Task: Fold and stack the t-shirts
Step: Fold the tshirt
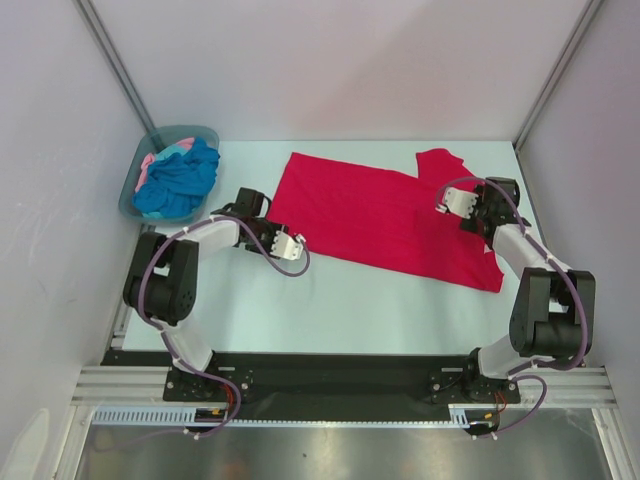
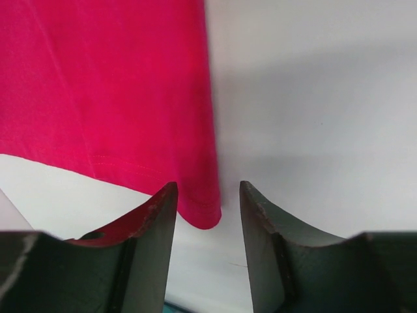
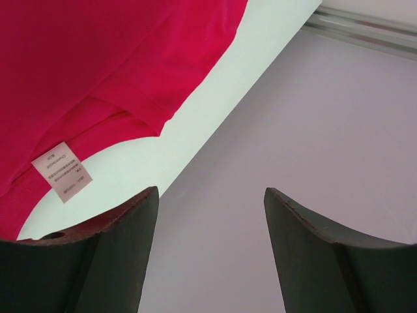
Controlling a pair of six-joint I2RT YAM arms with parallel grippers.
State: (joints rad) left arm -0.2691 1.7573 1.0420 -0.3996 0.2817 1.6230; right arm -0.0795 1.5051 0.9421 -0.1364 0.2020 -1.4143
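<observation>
- the crimson-red t-shirt point(image 1: 380, 215) lies spread flat on the pale bench point(image 1: 350, 305), set at a slant, with its hem end to the left and its collar end to the right.
- 1 short sleeve point(image 1: 438, 160) sticks out at its far right side.
- the left gripper point(image 1: 297, 244) sits low at the shirt's near-left hem corner.
- in the left wrist view the rounded corner of the cloth lies just ahead of the gap, close to the left finger point(image 2: 153, 215).
- its 2 fingers are apart with bare bench showing between them, and they are not pinched on the cloth.
- the right gripper point(image 1: 446, 203) hovers over the collar end of the red shirt, near the right edge of the bench.
- its 2 fingers stand wide apart with nothing between them.
- the right wrist view shows the neck opening with a white care label point(image 3: 62, 171) inside it, and the bench edge running along the lilac side wall point(image 3: 313, 130).
- the grey-teal tub point(image 1: 182, 129) stands at the far left corner, well apart from the red shirt; i cannot tell whether it rests on the bench.
- the turquoise-blue t-shirt point(image 1: 185, 180) is bunched in the tub and bulges over its rim on the bench side.
- the pale pink t-shirt point(image 1: 150, 161) shows only as a small patch at the left of the tub, beside the blue shirt.
- all 3 shirts are unfolded.
</observation>
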